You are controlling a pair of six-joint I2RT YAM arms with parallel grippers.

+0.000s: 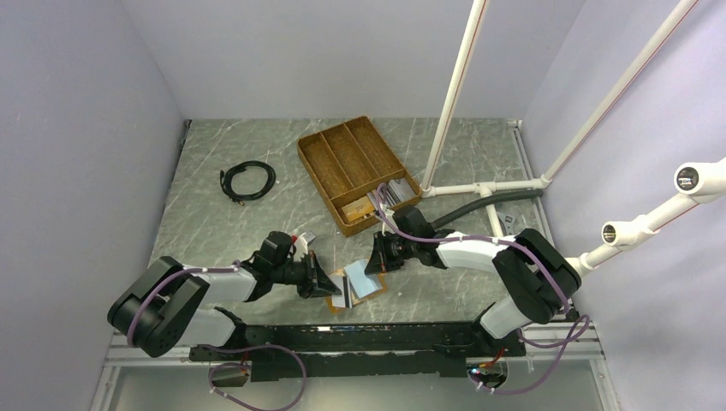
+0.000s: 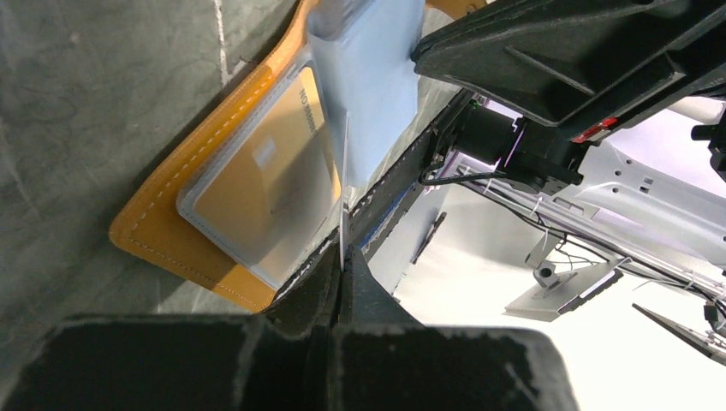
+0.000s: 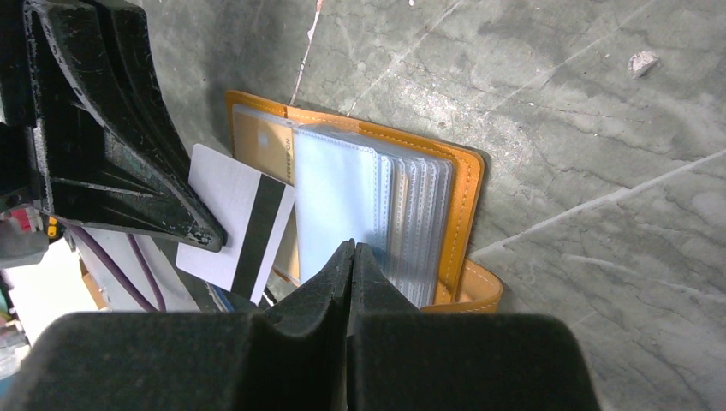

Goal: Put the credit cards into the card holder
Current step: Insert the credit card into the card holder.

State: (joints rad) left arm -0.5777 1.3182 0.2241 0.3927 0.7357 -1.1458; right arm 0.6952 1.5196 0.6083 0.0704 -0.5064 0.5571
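Left hand (image 2: 342, 271) grips striped card (image 3: 235, 218); holder (image 3: 467, 199) print unreadable.

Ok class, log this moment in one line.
left gripper: shut on white card | right gripper: shut on sleeve of open card holder

One card holder (image 1: 366, 287), one tray (image 1: 318, 181)
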